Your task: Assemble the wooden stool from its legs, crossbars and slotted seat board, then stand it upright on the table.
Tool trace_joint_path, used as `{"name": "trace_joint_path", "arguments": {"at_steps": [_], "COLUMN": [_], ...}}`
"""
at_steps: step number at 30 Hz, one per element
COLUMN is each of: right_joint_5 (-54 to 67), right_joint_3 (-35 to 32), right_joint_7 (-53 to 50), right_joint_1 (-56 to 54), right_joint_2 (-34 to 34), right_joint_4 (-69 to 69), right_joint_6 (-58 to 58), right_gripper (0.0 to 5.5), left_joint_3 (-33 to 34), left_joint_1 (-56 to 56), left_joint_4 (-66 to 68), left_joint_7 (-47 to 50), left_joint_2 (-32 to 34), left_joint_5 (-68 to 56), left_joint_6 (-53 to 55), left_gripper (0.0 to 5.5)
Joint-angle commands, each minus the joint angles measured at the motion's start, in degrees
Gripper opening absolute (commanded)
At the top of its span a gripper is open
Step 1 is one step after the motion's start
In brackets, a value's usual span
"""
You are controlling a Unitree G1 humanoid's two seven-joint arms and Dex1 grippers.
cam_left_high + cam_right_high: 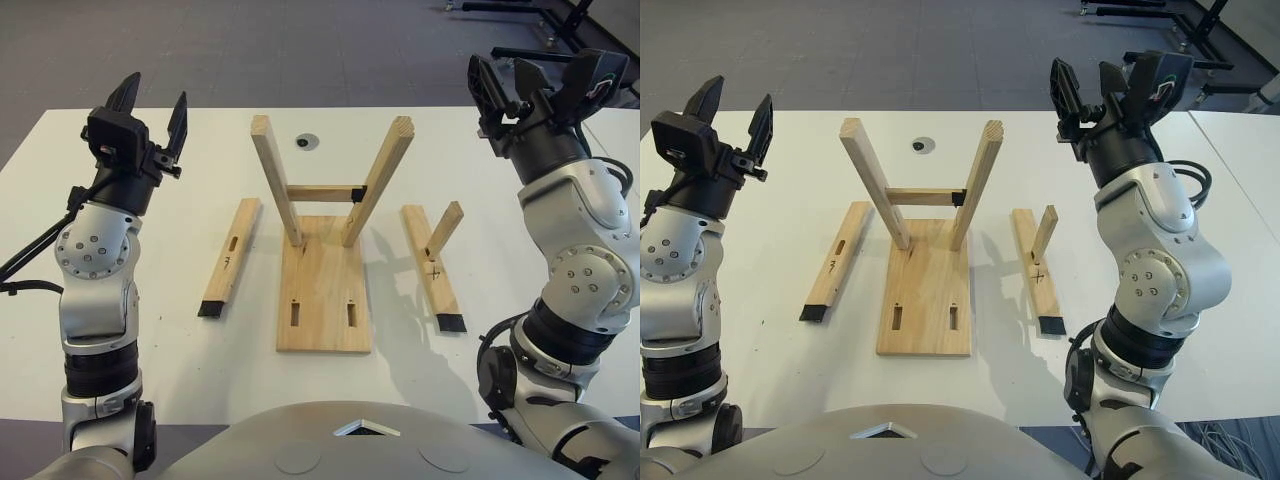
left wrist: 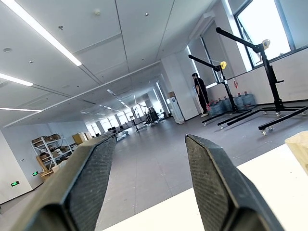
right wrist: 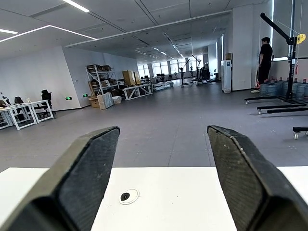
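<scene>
- Two pale square-cut wooden legs point(image 1: 276, 180), joined by a crossbar point(image 1: 320, 193), stand in the flat slotted seat board point(image 1: 322, 310).
- Black, rough-padded left gripper point(image 2: 150, 139) and right gripper point(image 3: 163, 132) stand part open, empty.

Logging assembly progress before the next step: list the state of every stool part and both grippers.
Light-wood slotted seat board: lying flat, two near slots empty.
Upright wooden leg pair joined by crossbar: standing on board's far half, splayed apart.
Black-tipped wooden leg left of board: lying flat, loose.
Wooden leg right of board: lying flat, short crossbar sticking up from it, tilted.
Left gripper: open, empty.
Right gripper: open, empty.
</scene>
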Motion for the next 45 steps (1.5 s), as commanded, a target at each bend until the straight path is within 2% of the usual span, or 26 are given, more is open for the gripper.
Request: {"name": "trace_joint_path", "arguments": {"at_steps": [1,4,5,7,9,11,15,18,21,25,27,29,31,35,42,45], "right_joint_5": [-1.62,-6.20,-9.46,-14.95,-16.06,-14.99,-12.18,-11.16,-7.37,-8.85,-10.82,-12.86,-13.48,-12.59,-7.65,-7.53], "right_joint_3": [2.09,7.25,10.90,13.84,11.64,9.46,6.90,7.39,5.34,-3.06,-5.36,-4.98,-5.18,2.55,3.67,5.56], "right_joint_7": [-2.01,-0.96,-0.44,-0.26,-0.27,0.36,0.86,0.83,-0.02,-0.81,3.00,7.63,9.43,13.24,14.15,13.77], "right_joint_1": [1.21,12.07,15.61,19.92,20.52,18.95,15.59,13.10,7.12,0.95,5.55,13.44,21.89,39.86,45.74,46.91], "right_joint_2": [0.28,3.00,2.51,3.38,4.81,5.19,5.96,5.86,6.24,-0.39,-5.54,-8.55,-8.40,-6.93,-3.93,-3.75], "right_joint_4": [-2.76,2.00,6.54,18.92,23.88,23.20,18.71,14.92,9.14,7.13,9.42,11.48,11.97,5.83,-5.27,-7.62], "right_joint_6": [1.30,-2.89,-4.19,-9.16,-13.42,-15.16,-14.72,-12.79,-10.50,-13.14,-13.26,-13.98,-12.16,-4.90,0.60,2.52], "right_gripper": [3.35,3.35,3.35,3.35,3.35,3.35,3.35,3.35,3.35,3.35,3.35,3.35,3.35,3.35,3.35,3.75], "left_joint_3": [-0.05,-0.49,-0.68,-1.58,-1.71,-1.09,-1.63,-1.27,-0.95,-0.46,0.09,0.87,1.65,1.97,1.75,1.76], "left_joint_1": [0.28,0.14,0.10,0.10,-0.19,-0.46,-0.35,-0.34,-0.25,1.06,1.91,3.11,4.36,5.99,6.77,6.59], "left_joint_4": [-0.25,-0.36,-0.26,-0.08,-0.08,0.17,0.07,0.27,0.24,-0.46,-0.89,-1.55,-2.64,-4.37,-5.57,-5.43], "left_joint_7": [0.43,0.54,0.55,0.06,-0.30,-0.07,0.25,0.27,0.34,0.66,1.42,2.25,2.81,3.18,2.87,2.70], "left_joint_2": [-0.19,-0.47,-0.62,-0.80,-0.55,-0.40,-0.92,-0.82,-0.76,-0.73,-1.32,-1.54,-1.77,-2.02,-1.62,-1.48], "left_joint_5": [0.39,0.31,0.28,0.16,-0.14,-0.33,-0.01,-0.13,-0.19,0.06,-0.20,0.06,0.13,0.11,0.31,0.14], "left_joint_6": [-0.05,0.20,0.25,0.32,0.44,0.42,0.28,0.18,0.01,0.33,1.41,1.89,2.34,3.13,4.22,4.56], "left_gripper": [2.64,2.64,2.64,2.64,2.64,2.64,2.64,2.64,2.64,2.64,2.64,2.64,2.64,2.64,2.64,2.64]}}
